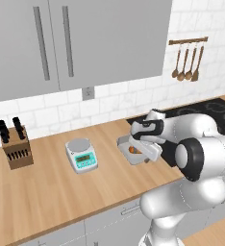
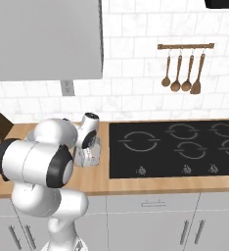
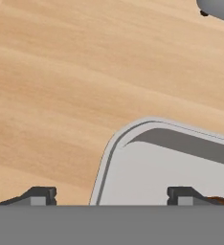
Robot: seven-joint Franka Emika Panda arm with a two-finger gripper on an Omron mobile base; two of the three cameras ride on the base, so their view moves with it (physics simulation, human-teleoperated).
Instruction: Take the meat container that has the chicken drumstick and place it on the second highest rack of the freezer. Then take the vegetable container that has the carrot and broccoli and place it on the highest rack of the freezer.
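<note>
The gripper (image 3: 109,195) stands spread wide, astride the tray's (image 3: 147,167) rim, perhaps not yet touching it; the hand points down over the counter (image 1: 47,187).

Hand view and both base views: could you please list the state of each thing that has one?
claw: open, jaws straddling the container's rim
container: flat on the wooden counter, not lifted
scale: on the counter, display lit
upper cabinet doors: shut
spoons: hanging from the wall rail
</note>
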